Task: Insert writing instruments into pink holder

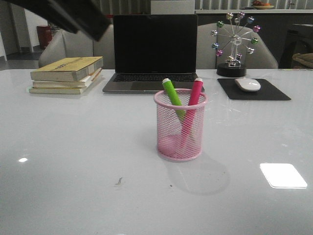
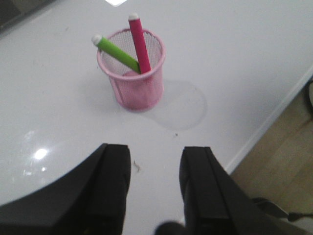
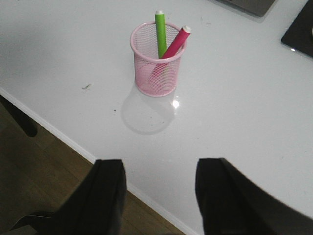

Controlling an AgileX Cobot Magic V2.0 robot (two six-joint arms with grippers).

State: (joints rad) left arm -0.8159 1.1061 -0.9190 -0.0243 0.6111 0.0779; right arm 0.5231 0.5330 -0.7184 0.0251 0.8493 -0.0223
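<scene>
cup (image 1: 180,126): both markers, green (image 1: 173,98) and pink (image 1: 193,97), lean inside, crossed | left gripper (image 2: 154,164) and right gripper (image 3: 159,183): open, empty, apart from cup | task looks done

Left gripper (image 2: 155,188) and right gripper (image 3: 159,196), jaws apart, empty

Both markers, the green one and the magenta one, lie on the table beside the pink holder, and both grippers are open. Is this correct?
Not quite. The green marker and the magenta marker stand inside the pink holder, leaning on its rim, as the front view shows. The left gripper and right gripper are open.
</scene>
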